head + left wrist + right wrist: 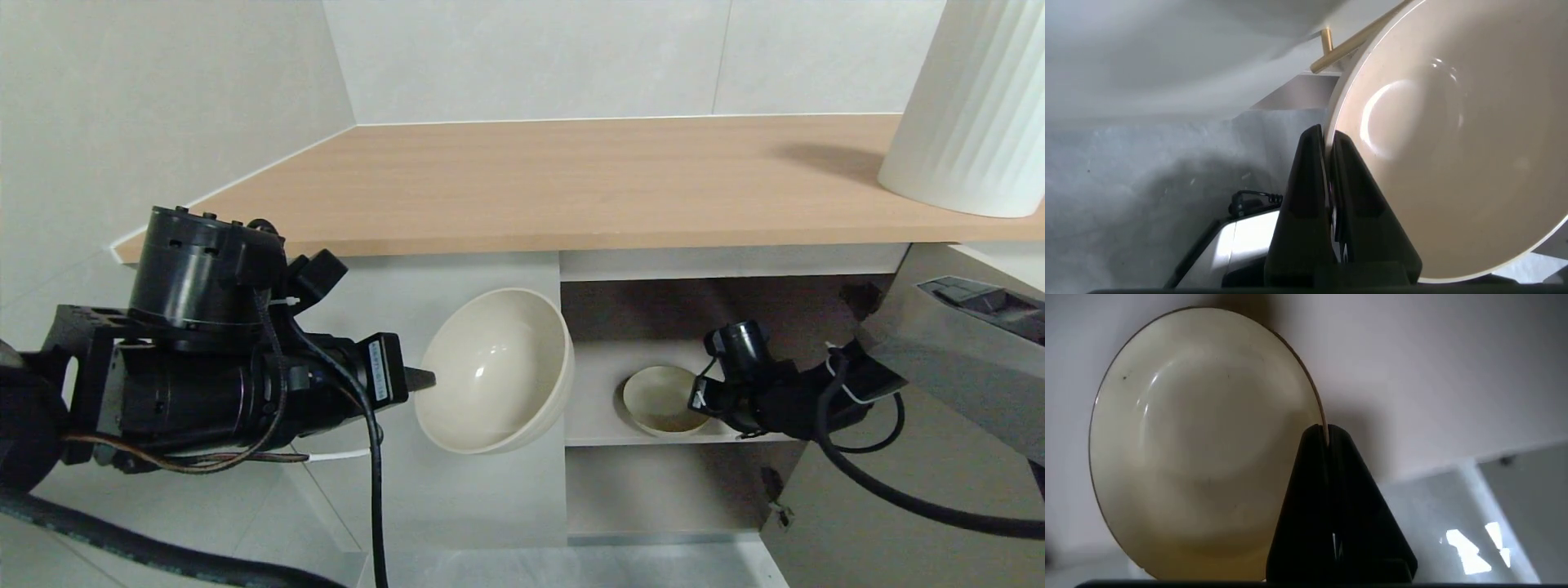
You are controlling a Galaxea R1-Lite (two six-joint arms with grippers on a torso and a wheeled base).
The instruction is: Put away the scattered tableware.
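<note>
A large cream bowl (494, 371) hangs tilted on its side in front of the closed cabinet door, below the wooden counter. My left gripper (424, 378) is shut on its rim, and the left wrist view shows the dark fingers (1327, 188) pinching the bowl (1445, 139). Inside the open cabinet, a smaller cream plate (663, 398) sits over the middle shelf (596, 400). My right gripper (700, 398) is shut on that plate's edge; the right wrist view shows the plate (1200, 433) clamped between the fingers (1327, 482).
The wooden counter (571, 180) runs above the cabinet, with a white ribbed container (976, 114) at its right end. The open cabinet door (963, 359) stands at the right beside my right arm. A lower compartment (661, 490) lies under the shelf.
</note>
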